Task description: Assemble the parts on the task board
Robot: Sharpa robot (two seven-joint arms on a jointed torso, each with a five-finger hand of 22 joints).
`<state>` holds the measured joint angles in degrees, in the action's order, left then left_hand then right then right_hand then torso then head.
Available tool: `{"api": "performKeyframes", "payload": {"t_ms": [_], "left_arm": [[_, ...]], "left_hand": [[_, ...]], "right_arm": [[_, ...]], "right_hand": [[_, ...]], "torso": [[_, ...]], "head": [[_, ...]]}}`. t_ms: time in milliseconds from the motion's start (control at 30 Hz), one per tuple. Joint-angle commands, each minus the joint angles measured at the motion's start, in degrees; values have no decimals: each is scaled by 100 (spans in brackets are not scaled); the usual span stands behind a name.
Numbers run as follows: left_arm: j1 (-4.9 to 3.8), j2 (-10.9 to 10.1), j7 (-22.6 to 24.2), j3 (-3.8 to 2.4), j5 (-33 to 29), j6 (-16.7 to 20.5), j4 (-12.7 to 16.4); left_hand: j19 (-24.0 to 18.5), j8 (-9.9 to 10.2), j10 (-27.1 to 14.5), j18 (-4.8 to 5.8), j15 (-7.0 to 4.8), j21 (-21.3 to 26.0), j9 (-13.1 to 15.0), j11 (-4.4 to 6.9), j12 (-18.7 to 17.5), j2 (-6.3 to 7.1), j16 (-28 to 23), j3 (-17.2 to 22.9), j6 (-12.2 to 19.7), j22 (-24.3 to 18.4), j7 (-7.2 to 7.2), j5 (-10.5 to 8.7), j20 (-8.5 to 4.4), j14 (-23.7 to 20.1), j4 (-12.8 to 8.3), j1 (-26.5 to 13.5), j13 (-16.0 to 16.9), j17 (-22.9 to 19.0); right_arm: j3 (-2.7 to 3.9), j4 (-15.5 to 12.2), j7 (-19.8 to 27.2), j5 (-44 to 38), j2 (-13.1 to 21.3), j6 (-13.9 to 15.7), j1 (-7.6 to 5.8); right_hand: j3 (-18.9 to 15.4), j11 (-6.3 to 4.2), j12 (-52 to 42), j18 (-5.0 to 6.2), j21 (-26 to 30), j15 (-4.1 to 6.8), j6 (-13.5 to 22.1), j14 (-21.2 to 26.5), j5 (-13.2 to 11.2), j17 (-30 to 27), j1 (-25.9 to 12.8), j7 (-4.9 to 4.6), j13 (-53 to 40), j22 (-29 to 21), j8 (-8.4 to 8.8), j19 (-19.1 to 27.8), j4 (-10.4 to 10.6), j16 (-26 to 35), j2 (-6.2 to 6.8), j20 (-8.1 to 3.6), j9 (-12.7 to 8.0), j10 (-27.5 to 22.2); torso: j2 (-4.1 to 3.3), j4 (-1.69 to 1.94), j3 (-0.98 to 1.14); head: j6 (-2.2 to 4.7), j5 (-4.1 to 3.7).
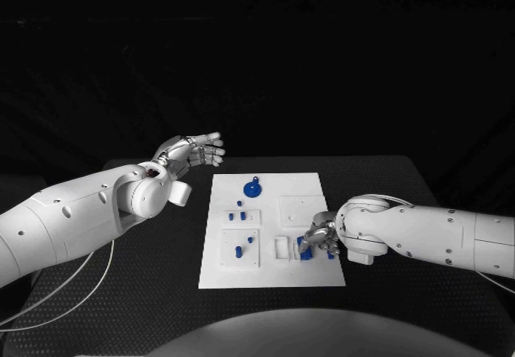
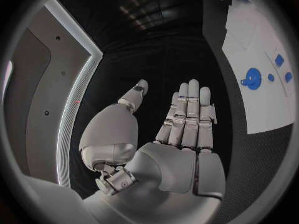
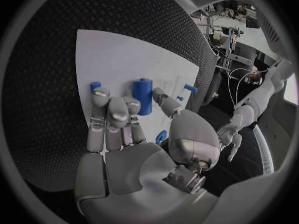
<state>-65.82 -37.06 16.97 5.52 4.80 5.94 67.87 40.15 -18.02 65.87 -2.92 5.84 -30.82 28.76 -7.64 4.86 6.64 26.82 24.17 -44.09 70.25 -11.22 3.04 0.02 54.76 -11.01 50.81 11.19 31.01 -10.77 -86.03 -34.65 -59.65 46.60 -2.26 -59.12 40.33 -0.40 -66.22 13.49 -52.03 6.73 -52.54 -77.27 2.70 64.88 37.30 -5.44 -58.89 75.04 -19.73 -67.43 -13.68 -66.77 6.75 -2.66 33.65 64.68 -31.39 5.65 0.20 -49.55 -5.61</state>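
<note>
a blue cylinder part (image 3: 142, 95) is being reached for on the task board (image 1: 311, 279) by the right hand (image 1: 318, 238), grip unclear; left hand (image 1: 193, 153) is held spread, empty. a firm pinch is needed next.

**Colours on the table**

The task board (image 1: 269, 279) was plain white. The parts (image 1: 252, 189) on it were blue. The table (image 1: 150, 297) was black with a fine woven texture. Both arms were white; the left hand (image 1: 193, 154) and right hand (image 1: 318, 236) were silver.
</note>
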Motion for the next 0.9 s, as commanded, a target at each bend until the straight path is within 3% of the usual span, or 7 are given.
{"api": "performKeyframes", "payload": {"t_ms": [33, 700, 900], "left_arm": [[-3, 13, 47, -4, -10, -96, 14], [-5, 18, 14, -4, -2, -112, 17], [-5, 9, -6, -3, 6, -115, 15]], "left_hand": [[-11, -21, -40, -72, 17, 31, -6, -8, -28, -53, -37, -29, 45, 6, 7, -19, 25, -37, -1, -15, -9, 7], [-8, -24, -43, -76, 19, 41, -8, -9, -27, -80, -56, -19, 51, 16, 6, -17, 28, -34, -35, 29, -10, 33], [-6, -28, -43, -77, 20, 45, -9, -9, -26, -94, -65, -13, 51, 20, 6, -15, 29, -31, -50, 49, -10, 45]], "right_arm": [[-13, -11, -8, -78, -22, 131, 22], [-13, -300, -16, 9, 141, 365, 17], [-12, -507, -19, 9, 258, 403, -94]], "right_hand": [[8, -8, 4, 151, -35, -10, -103, 32, 9, -6, -2, -52, -9, 88, 16, 33, -36, -24, -64, -7, -2, -1], [18, -51, 28, 151, -62, 25, -291, 29, 9, -38, -63, -4, -7, 76, -29, 29, -56, -50, -87, 11, 43, 71], [28, -65, 38, 151, -67, 38, -338, 30, 8, -49, -84, 11, -6, 73, -34, 31, -52, -56, -107, 15, 52, 89]], "torso": [[-1, -2, 3], [-1, -8, 0], [-2, -9, 0]], "head": [[-6, 6], [-2, 25], [-1, 44]]}}
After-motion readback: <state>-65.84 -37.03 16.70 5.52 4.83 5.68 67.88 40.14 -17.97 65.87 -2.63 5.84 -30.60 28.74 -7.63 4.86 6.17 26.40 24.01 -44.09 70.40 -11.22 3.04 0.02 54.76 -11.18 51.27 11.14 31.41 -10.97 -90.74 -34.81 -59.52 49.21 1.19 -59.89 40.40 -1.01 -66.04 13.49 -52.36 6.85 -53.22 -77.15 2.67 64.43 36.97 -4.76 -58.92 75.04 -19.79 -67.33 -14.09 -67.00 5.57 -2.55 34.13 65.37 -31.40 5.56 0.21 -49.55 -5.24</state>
